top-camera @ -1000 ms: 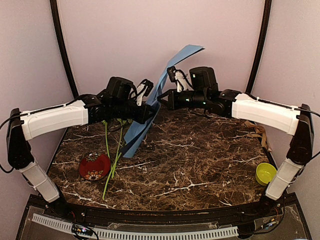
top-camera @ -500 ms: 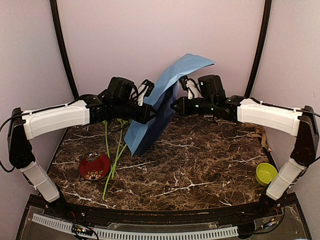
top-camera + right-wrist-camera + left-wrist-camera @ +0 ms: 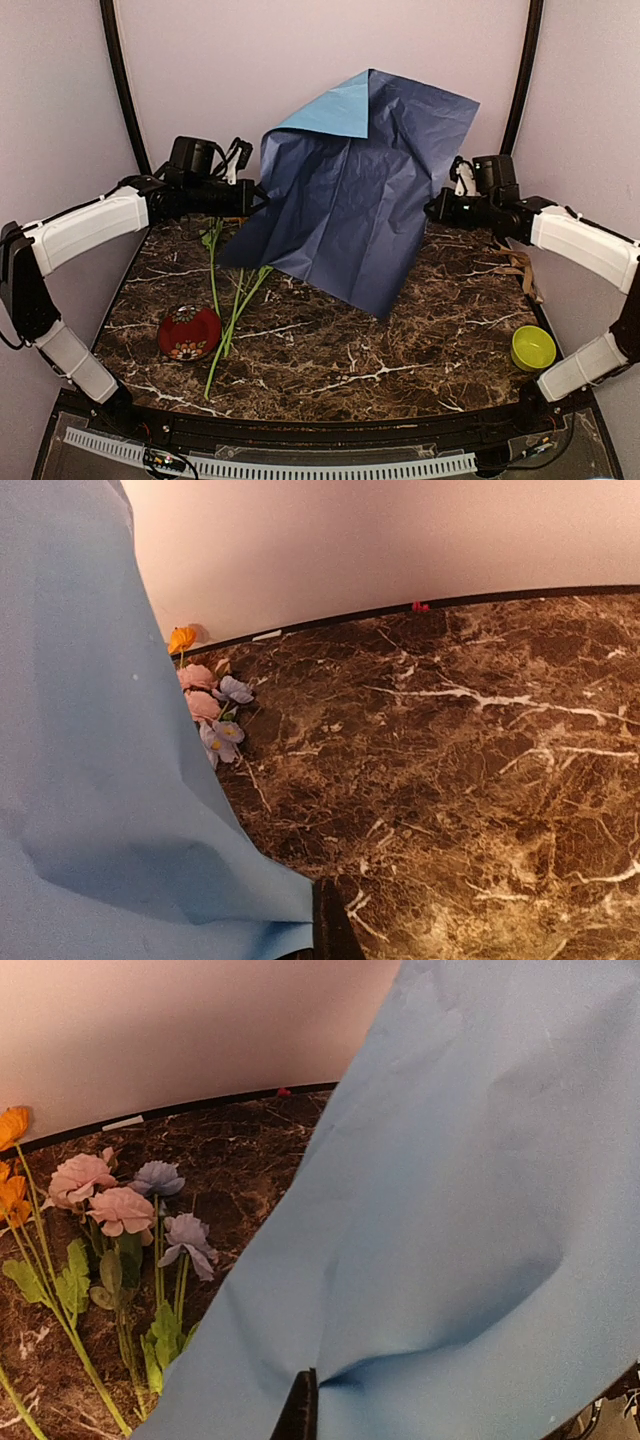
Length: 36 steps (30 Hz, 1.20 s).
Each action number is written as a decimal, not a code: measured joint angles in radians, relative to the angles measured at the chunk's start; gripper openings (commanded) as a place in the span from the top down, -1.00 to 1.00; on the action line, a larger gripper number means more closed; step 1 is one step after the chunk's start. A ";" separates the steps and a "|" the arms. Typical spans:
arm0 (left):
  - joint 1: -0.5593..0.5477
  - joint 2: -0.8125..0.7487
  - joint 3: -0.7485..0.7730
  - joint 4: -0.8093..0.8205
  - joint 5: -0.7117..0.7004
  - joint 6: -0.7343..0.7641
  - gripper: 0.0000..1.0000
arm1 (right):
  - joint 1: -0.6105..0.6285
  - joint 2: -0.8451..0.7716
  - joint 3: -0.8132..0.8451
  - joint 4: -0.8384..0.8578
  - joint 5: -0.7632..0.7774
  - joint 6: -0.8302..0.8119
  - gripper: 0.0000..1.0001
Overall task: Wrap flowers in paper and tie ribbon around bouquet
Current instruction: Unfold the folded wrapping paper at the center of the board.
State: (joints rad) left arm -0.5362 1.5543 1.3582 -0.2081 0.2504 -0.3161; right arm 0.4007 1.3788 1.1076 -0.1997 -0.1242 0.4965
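The paper (image 3: 365, 195) hangs spread wide above the table's back half, navy face toward the top camera and one light-blue corner folded over at the top. My left gripper (image 3: 258, 198) is shut on its left edge and my right gripper (image 3: 434, 208) is shut on its right edge. The left wrist view shows the light-blue face (image 3: 470, 1220) pinched at my left gripper (image 3: 300, 1408). In the right wrist view the paper's side edge is pinched at my right gripper (image 3: 330, 925). The flowers (image 3: 231, 310) lie loose on the table left of the sheet, heads (image 3: 120, 1210) toward the back wall. The tan ribbon (image 3: 516, 266) lies at the table's right edge. The bouquet is in view.
A red patterned dish (image 3: 189, 332) sits near the flower stems at the front left. A yellow-green cup (image 3: 531, 346) stands at the front right. The marble table (image 3: 400, 340) ends at a pale back wall close behind the paper.
The arms have swung apart, left gripper leftward and right gripper rightward. The paper has gone from a narrow folded strip to a wide spread sheet. The flowers have not moved.
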 measured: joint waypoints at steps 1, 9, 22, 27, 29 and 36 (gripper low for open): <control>0.014 -0.001 0.001 -0.010 0.003 0.001 1.00 | -0.020 -0.013 -0.007 -0.016 -0.013 0.000 1.00; 0.071 0.112 0.199 -0.200 0.007 0.083 1.00 | -0.096 -0.057 -0.026 -0.234 -0.149 -0.031 1.00; 0.100 0.501 0.720 -0.462 -0.087 0.265 1.00 | -0.146 -0.198 -0.101 -0.510 -0.189 -0.064 1.00; 0.097 0.618 0.738 -0.482 -0.034 0.279 1.00 | -0.151 -0.234 -0.221 -0.523 -0.158 -0.032 1.00; 0.093 0.654 0.738 -0.482 -0.017 0.288 1.00 | -0.157 -0.246 -0.262 -0.518 -0.143 -0.014 1.00; 0.048 0.735 0.738 -0.447 0.003 0.370 1.00 | -0.166 -0.314 -0.424 -0.443 -0.095 0.097 1.00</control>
State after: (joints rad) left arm -0.4885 2.2898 2.0964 -0.6548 0.2535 0.0544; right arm 0.2344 1.0645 0.6838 -0.6426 -0.2195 0.5938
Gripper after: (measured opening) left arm 0.003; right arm 0.004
